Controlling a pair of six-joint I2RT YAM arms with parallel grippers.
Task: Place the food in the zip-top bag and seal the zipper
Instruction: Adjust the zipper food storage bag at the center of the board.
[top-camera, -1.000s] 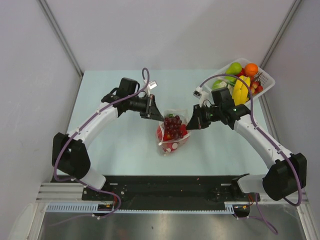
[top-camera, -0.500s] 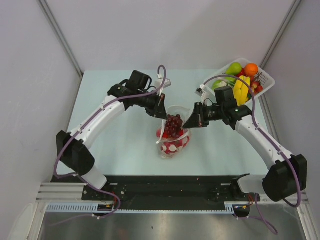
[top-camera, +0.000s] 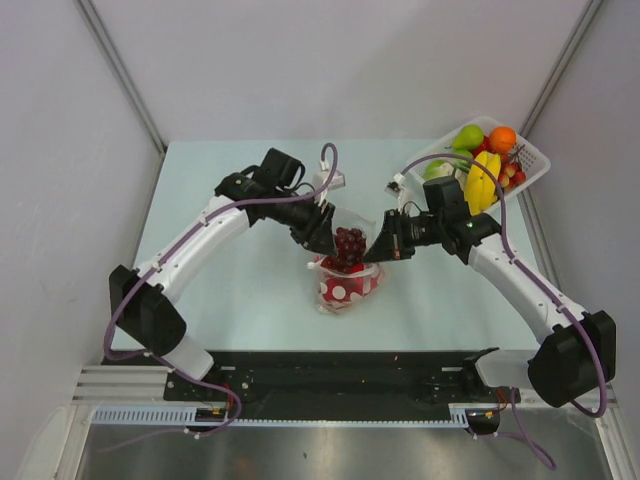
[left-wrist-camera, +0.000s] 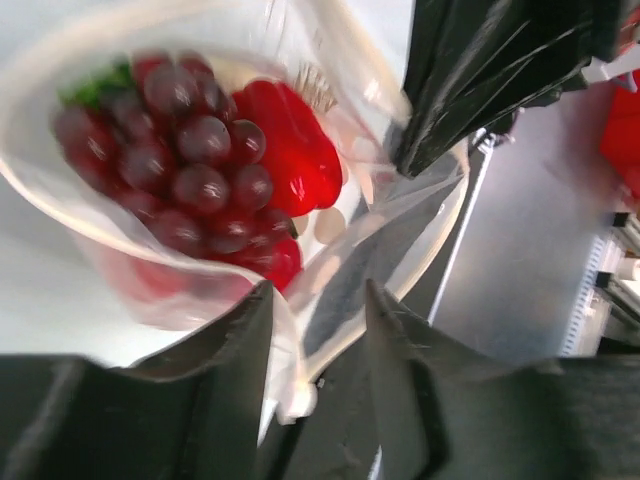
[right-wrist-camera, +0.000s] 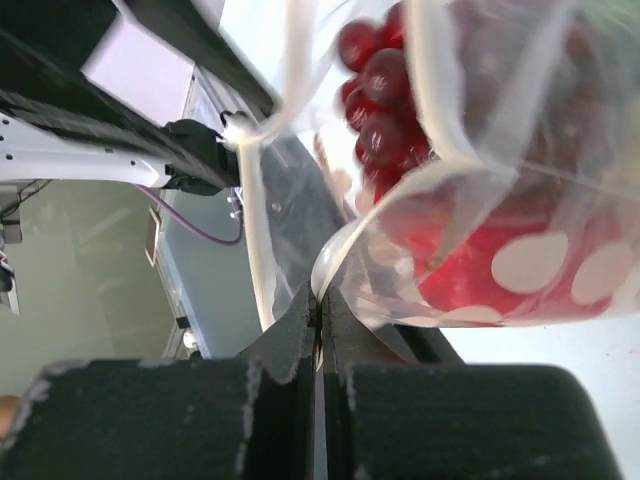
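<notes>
The mouth of the zip-top bag spans between the left claw, seemingly part-open, and the right claw, clamped on its rim.

Your left arm and right arm both bend inward toward the middle of the frame. The left gripper and right gripper face each other, close together. The left fingers stand slightly apart; the right fingers are pressed together.
</notes>
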